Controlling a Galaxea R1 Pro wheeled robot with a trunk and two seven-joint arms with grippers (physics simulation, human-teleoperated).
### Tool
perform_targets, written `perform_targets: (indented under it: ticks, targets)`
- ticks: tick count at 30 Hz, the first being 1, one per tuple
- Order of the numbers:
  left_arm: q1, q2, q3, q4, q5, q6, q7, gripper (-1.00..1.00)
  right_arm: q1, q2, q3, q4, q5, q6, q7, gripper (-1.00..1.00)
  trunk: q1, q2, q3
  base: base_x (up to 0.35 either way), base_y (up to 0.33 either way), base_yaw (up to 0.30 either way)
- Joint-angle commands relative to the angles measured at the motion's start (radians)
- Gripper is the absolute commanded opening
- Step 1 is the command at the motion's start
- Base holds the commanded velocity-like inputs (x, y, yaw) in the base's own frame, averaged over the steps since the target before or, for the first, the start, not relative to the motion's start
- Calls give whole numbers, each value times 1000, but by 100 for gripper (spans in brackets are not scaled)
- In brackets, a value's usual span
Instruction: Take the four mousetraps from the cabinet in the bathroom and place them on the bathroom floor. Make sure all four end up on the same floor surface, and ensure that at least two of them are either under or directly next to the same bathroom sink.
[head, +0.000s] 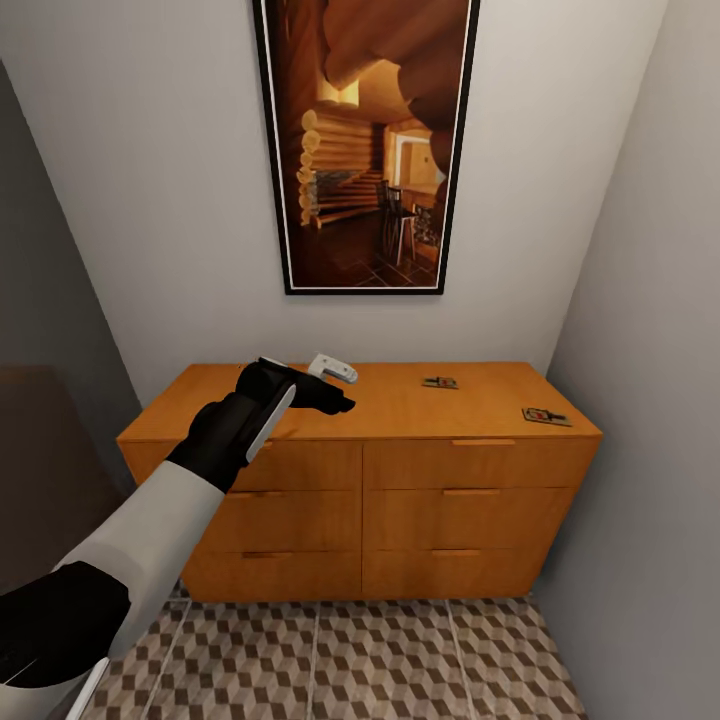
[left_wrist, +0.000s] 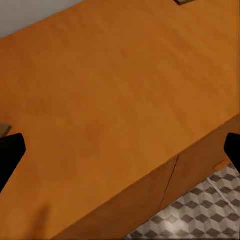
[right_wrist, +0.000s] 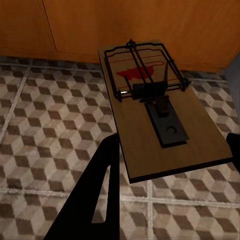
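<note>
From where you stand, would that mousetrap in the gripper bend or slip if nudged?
Probably stiff: the mousetrap looks like a flat wooden board that holds its shape while held above the floor tiles. It seems light, being thin. Its smooth faces might let it slide in the right gripper.

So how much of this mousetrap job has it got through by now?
No trap visibly lies on the bathroom floor yet. One mousetrap is in the right tool, held above the tiles. Two more still sit on the cabinet, where the open left tool hovers. A fourth I can't place.
</note>
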Motion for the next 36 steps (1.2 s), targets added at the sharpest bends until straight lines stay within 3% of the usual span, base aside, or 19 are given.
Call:
perform_targets:
  ticks: [1,16,26,36]
  targets:
    - [-1,0,-11,0,8,5,4,100,0,1,-7,0,9,-3,-4,-100,0,-1,-1,0,0,0]
    - [-1,-3,-33,9,8,4,4,100,3,4,-8,-3,7,-4,-3,-100,0,-1,-1,9,0,0]
    - [-1,-4,-34,10,8,4,4,100,3,4,-8,-3,7,-4,-3,-100,0,-1,-1,156,0,-4]
    - [-1,-3,-60,10,8,4,4,100,3,4,-8,-3,7,-4,-3,-100,0,-1,5,110,0,-145]
